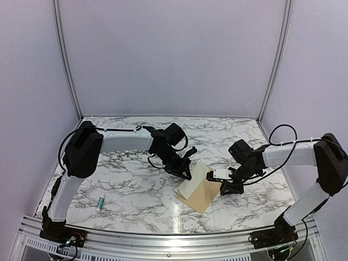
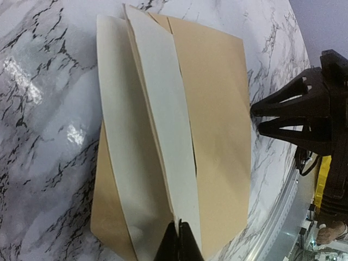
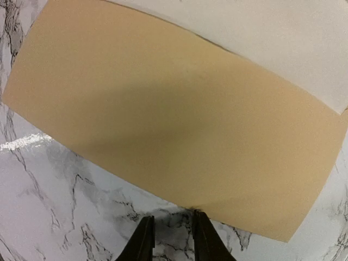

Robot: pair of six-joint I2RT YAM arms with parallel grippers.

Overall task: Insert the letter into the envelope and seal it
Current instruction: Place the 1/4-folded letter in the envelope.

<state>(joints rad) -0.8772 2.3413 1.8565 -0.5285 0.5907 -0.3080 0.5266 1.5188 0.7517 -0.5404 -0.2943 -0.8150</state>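
Pinching letter (image 2: 125, 136) edge with left claw (image 2: 178, 242), closed on it; sheet tents over envelope (image 3: 174, 125). Right claw (image 3: 173, 239) slightly open, empty, tips at envelope's edge.

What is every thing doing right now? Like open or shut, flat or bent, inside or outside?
envelope, lying flat.
letter, bent up, partly inside the envelope.
left gripper, shut, pinching the letter's edge.
right gripper, a bit open, empty, by the envelope's edge.
small white tube, lying on its side, away from both grippers.
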